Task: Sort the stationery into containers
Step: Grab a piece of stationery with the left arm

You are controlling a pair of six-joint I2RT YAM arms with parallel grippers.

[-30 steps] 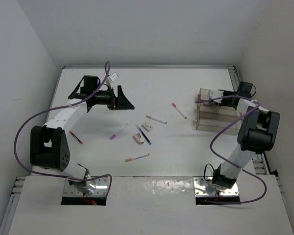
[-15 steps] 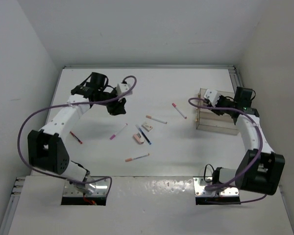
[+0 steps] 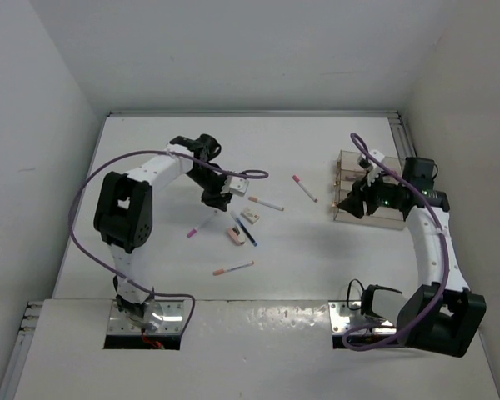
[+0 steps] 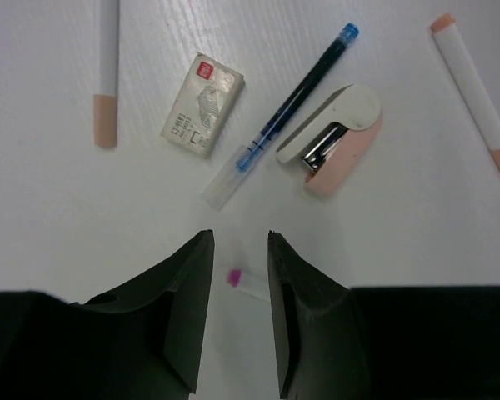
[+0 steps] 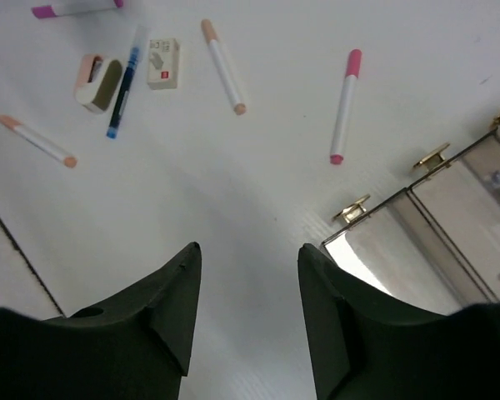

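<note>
Left wrist view has the left pincer (image 4: 238,240) narrowly spread and empty, hanging over the magenta-capped tip of a white pen (image 4: 242,282) lying on the table (image 4: 417,233), with a blue pen (image 4: 293,98) just beyond. Closing so near the pen's end could let it pivot or squirt out. The right pincer (image 5: 246,250) is about half open and empty, beside the clear divided box (image 5: 425,225).
</note>
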